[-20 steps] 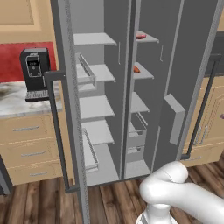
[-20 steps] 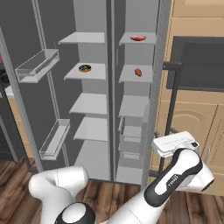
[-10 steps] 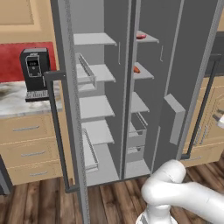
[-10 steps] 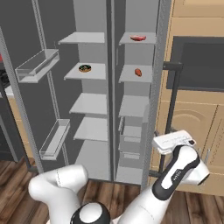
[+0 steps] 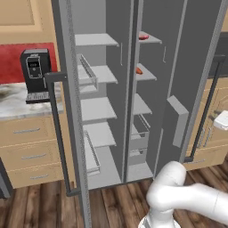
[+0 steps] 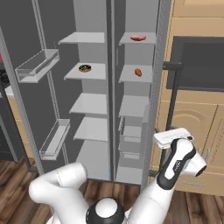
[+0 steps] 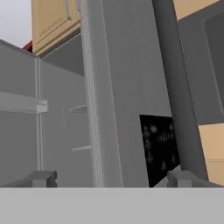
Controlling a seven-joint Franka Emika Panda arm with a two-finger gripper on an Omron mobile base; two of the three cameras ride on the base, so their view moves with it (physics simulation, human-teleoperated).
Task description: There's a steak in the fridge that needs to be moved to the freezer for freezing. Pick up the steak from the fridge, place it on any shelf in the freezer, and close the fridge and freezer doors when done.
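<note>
Both doors open, steak [image 6: 138, 38] on top right shelf.
Tool [image 7: 111, 178] fingers wide apart, empty, near dispenser door [image 7: 127, 109] edge.

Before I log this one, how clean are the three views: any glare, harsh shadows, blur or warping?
Left base view: flat, even rendered light, no glare; the steak is a small soft-edged blob. Right base view: same soft light, faint shading under the shelves; the steak reads clearly. Hand view: rolled, so the door edge leans; the black dispenser panel looks mottled and grainy.
</note>
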